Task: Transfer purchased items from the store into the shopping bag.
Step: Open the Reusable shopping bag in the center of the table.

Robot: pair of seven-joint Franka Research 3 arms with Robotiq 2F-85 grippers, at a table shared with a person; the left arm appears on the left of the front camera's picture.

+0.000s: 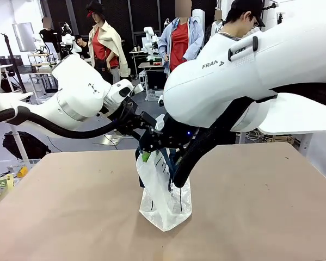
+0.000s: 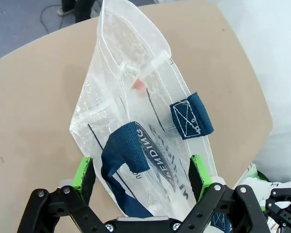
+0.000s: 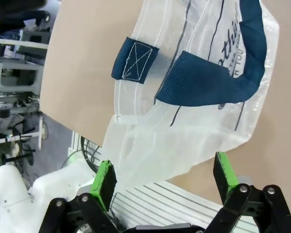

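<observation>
Two end effectors meet at the mouth of the shopping bag (image 1: 165,201), in the middle of the surface (image 1: 70,206).
The left end effector (image 2: 141,177) and right end effector (image 3: 165,177) both have their jaws spread wide, with the bag's rim between the fingers. The bag stands upright, well clear of every edge, with bare top all round. A reddish item (image 2: 139,85) shows through its wall.

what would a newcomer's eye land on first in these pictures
The translucent white shopping bag with navy handles, standing in the middle of the tan table. The left gripper and right gripper meet right over its top, both open wide in the wrist views, green pads either side of the bag. A small pink-red thing shows through the plastic.
</observation>
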